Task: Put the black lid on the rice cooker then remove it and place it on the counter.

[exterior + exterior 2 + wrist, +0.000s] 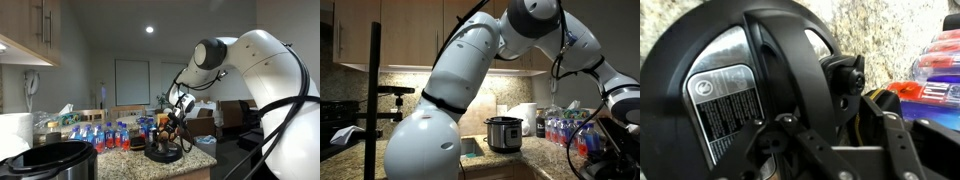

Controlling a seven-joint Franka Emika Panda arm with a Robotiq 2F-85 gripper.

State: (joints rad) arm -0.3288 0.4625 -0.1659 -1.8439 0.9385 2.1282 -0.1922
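The black lid (165,153) lies low on the counter (200,160) next to the bottles. In the wrist view the black lid (700,60) fills the left side, round, with a silver label plate. My gripper (176,128) reaches down onto its right part. In the wrist view the gripper's fingers (843,80) sit partly open at the lid's right edge and are closing on it. The rice cooker (60,160) stands uncovered at the near left, far from the lid. It also shows in an exterior view (503,133) as a silver pot with a black rim.
Several colourful bottles (105,136) stand in a row behind the lid and show at the right in an exterior view (563,130). A red and blue bottle (938,70) lies close to the fingers. A sink (470,150) lies beside the cooker. A black stand (372,110) rises at the left.
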